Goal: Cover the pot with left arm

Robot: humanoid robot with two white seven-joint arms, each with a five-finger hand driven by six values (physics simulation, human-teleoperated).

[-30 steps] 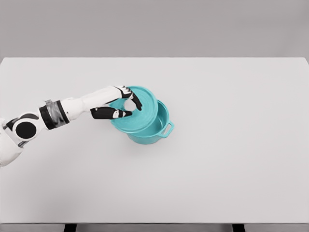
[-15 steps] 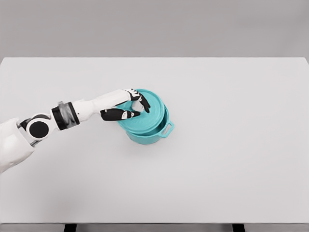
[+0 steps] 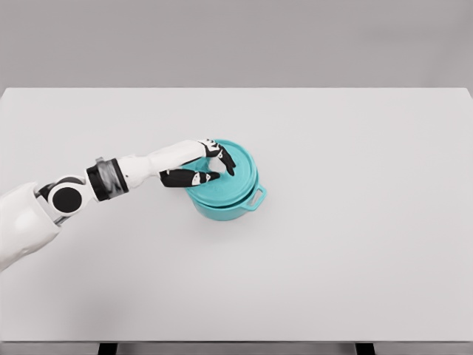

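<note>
I see the left robot hand (image 3: 201,167) reaching from the left over the pot (image 3: 225,203), its fingers curled around the knob of the teal lid (image 3: 233,183). The lid is just above the pot's rim, not yet fully covering it. The pot stands left of the white bench's (image 3: 355,244) middle.

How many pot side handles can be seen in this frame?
1: a teal loop handle at the lower right of the pot. A matching one on the opposite side may be hidden behind the left hand and the lid.
</note>
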